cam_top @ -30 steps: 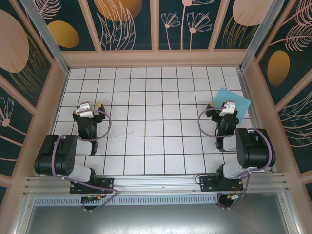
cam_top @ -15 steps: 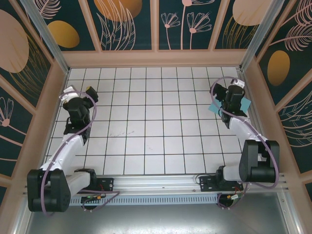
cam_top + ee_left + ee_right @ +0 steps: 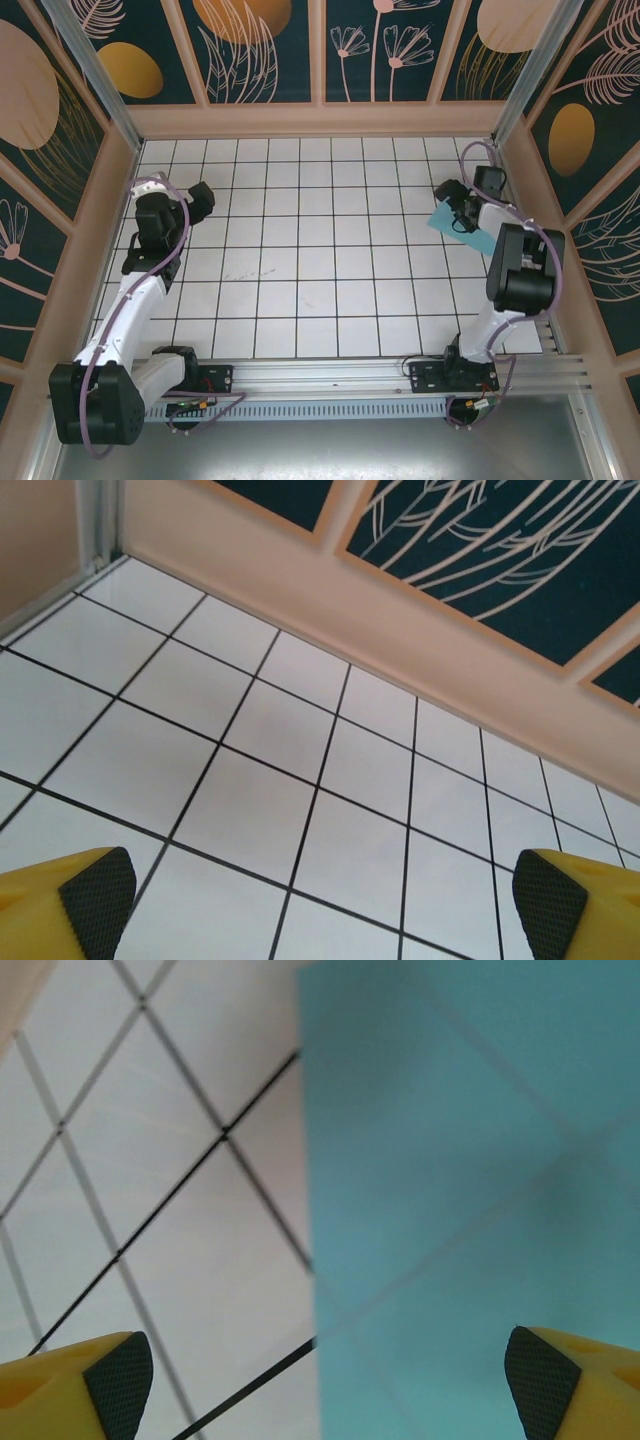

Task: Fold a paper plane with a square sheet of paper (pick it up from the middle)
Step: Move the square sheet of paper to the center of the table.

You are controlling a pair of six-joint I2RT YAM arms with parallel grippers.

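Note:
The square sheet of paper is light blue and lies flat on the white grid table at the far right, largely covered by my right arm. In the right wrist view the sheet fills the right half, its left edge running down the middle, grid lines showing faintly through it. My right gripper hangs close above that edge, open, its yellow fingers wide apart with nothing between them. My left gripper is open over bare tiles at the far left of the table. No paper plane is in view.
The table is enclosed by peach walls with dark floral panels. The right wall stands just behind the right gripper. The left gripper faces the back wall near the left corner.
Both arms have stretched out from their folded rest poses. The right gripper swung over the sheet at the far right; the left reached toward the far left corner.

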